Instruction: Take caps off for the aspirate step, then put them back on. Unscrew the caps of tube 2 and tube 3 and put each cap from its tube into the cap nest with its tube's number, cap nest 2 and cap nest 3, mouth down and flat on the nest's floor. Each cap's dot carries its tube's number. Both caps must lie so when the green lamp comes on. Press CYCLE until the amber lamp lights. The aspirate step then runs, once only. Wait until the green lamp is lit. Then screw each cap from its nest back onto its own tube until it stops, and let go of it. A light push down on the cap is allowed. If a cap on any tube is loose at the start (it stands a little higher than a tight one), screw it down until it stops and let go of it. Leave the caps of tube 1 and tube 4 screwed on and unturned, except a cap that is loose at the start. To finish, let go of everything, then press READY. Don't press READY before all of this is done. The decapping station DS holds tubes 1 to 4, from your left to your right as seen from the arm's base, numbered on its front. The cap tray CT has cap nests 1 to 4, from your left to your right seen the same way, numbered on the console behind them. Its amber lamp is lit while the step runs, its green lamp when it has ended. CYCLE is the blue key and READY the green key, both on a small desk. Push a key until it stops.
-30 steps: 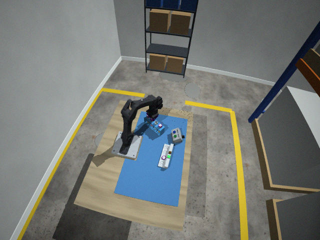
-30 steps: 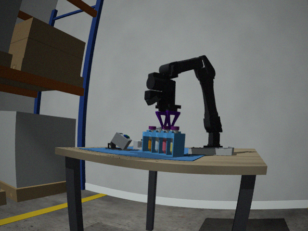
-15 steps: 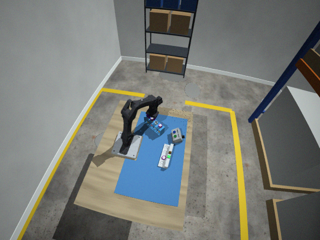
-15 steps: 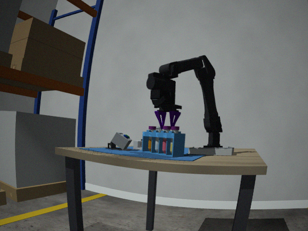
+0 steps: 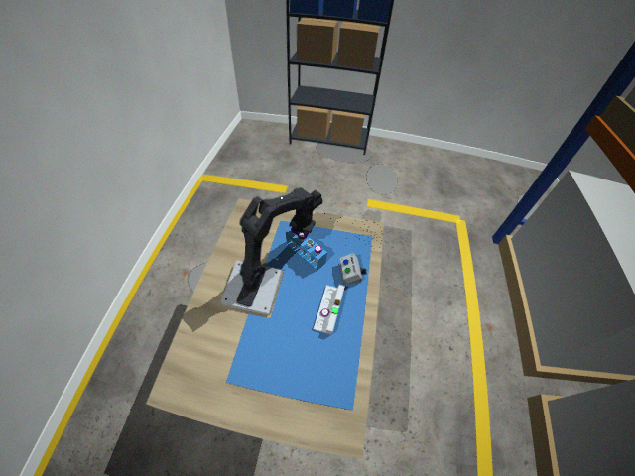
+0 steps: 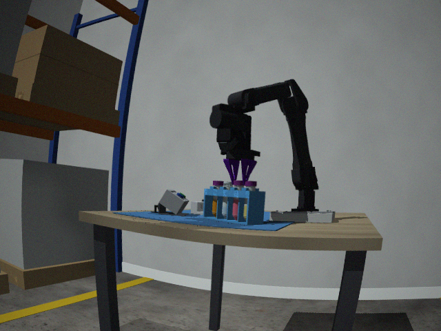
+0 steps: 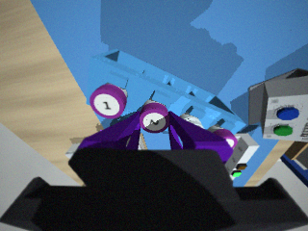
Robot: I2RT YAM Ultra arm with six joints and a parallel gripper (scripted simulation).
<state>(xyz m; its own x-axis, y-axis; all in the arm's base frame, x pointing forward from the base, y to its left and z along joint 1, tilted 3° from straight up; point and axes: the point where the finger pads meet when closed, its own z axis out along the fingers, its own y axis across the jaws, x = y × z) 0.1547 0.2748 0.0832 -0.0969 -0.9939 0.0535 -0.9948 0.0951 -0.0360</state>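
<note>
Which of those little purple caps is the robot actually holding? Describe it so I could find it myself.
Find the blue tube rack on the blue mat, below the black arm. The gripper is shut on the cap second in the row, beside the cap marked 1. Unlike its neighbours, it sits squeezed between two purple fingers.

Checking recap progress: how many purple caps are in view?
4: cap 1 on its tube, cap 2 in the jaws, cap 4 on its tube, a fourth in the tray.

The purple cap at the decapping station's end nearest the bench's bare wooden edge carries the numeral 1 on its white dot. The dot on the neighbouring cap reads 2. Print on the small desk is too small to read.
</note>
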